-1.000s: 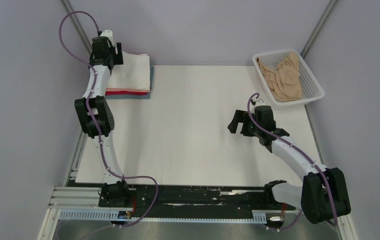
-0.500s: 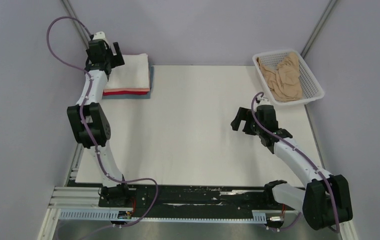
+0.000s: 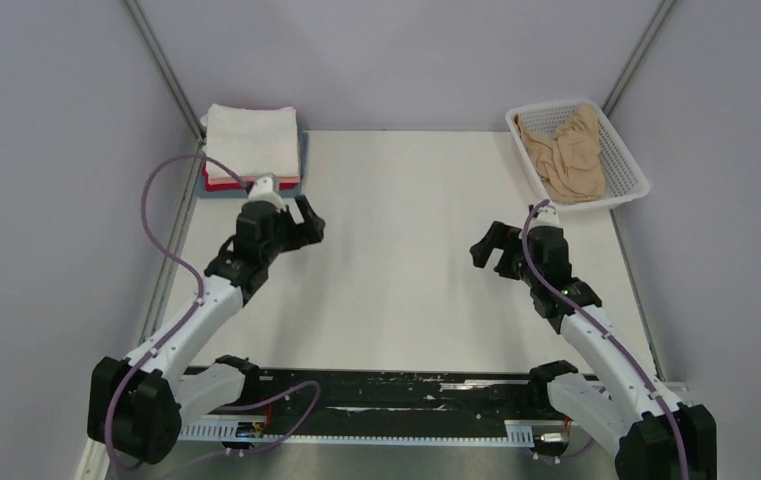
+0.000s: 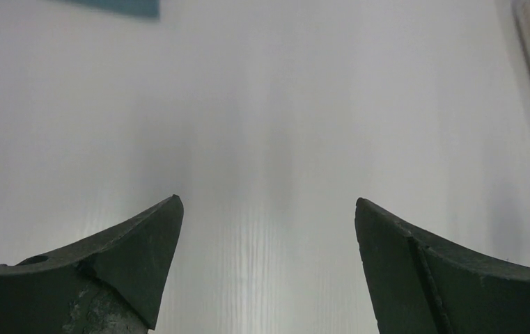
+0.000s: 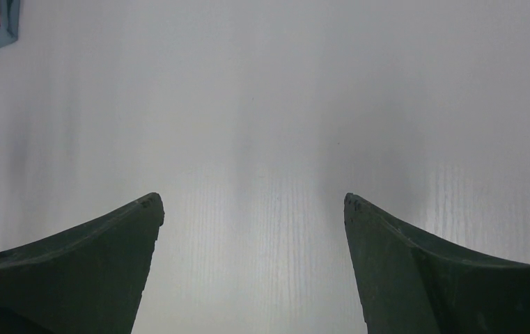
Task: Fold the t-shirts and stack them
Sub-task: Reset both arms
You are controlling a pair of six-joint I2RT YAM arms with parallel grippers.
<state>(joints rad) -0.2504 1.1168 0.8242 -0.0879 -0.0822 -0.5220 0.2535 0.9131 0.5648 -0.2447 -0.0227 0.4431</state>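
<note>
Tan t-shirt [image 3: 568, 155] only in top view

One table [image 3: 396, 260]. Two arms, two tools: left tool [image 3: 307, 222], right tool [image 3: 492, 246]. One white mesh basket [image 3: 629, 166] holding one tan t-shirt [image 3: 568, 150]. One folded pile, four layers countable: one white t-shirt [image 3: 252, 135], one pink t-shirt, one red t-shirt [image 3: 224, 184], one grey-blue t-shirt [image 3: 303, 160]; any thinner layer can't be counted.
</note>
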